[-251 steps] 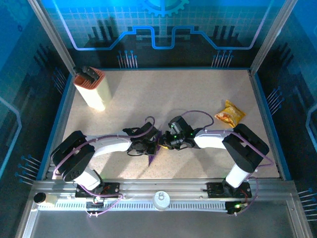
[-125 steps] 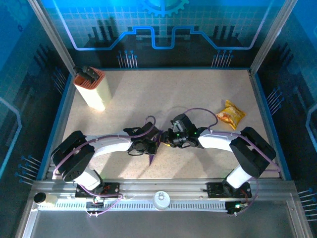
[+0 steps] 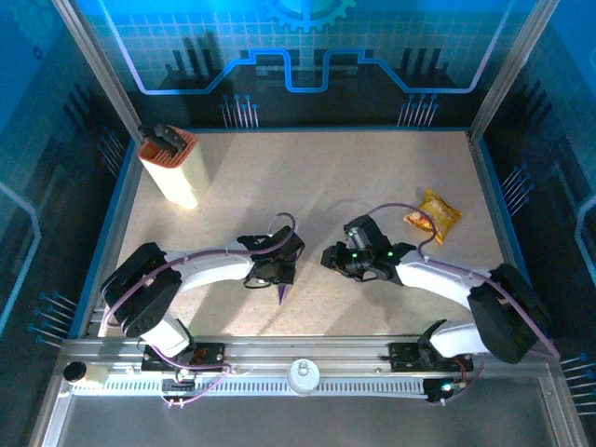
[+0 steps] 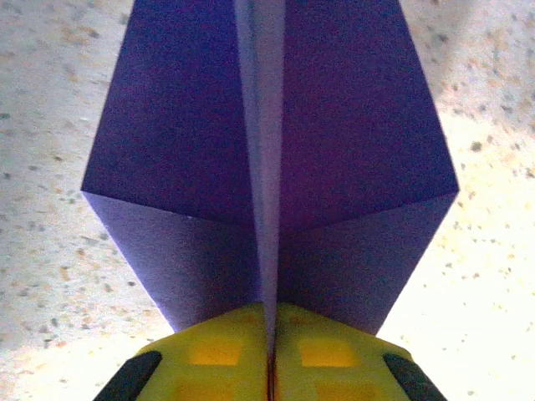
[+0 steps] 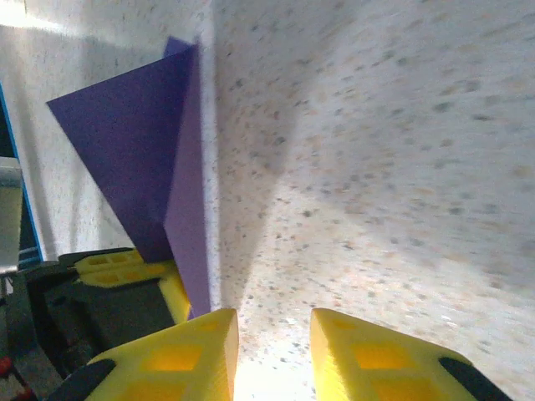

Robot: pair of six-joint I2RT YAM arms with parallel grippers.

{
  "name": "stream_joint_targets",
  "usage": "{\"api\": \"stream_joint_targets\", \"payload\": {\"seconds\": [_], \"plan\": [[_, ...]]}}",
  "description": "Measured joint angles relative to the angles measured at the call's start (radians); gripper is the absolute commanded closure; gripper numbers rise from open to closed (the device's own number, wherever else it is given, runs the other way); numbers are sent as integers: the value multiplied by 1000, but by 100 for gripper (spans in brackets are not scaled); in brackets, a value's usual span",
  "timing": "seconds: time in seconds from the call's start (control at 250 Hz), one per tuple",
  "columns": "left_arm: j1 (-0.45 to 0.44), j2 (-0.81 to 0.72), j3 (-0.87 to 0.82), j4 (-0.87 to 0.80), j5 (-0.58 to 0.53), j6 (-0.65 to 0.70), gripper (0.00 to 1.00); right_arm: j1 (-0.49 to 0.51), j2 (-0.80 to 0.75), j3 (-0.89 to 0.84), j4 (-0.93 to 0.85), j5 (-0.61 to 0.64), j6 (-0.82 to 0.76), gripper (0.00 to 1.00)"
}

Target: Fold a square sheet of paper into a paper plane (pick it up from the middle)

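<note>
The paper plane (image 4: 267, 167), just ahead of the left tool (image 4: 269, 351), is coloured deep violet. That tool and the right tool (image 5: 274, 334) are finished in yellow with black. The counter (image 5: 376, 167) is patterned beige with brown flecks.

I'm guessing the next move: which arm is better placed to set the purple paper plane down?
Likely left: the left gripper is shut on the paper plane. The right gripper is open, empty, apart from it.
</note>
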Motion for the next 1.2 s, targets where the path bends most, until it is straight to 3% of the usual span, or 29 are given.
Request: {"api": "stream_joint_targets", "payload": {"seconds": [0.248, 0.843, 1.019, 1.199], "plan": [[-1, 51, 63, -60, -62, -58, 87, -51, -90, -73, -63, 31, -11, 68], [-5, 132, 111, -105, -70, -76, 81, -51, -87, -97, -68, 31, -13, 68], [-8, 140, 118, -112, -74, -77, 77, -51, -81, -97, -67, 31, -13, 68], [-11, 141, 118, -103, -76, -97, 64, -51, -80, -97, -64, 31, -14, 68]]}}
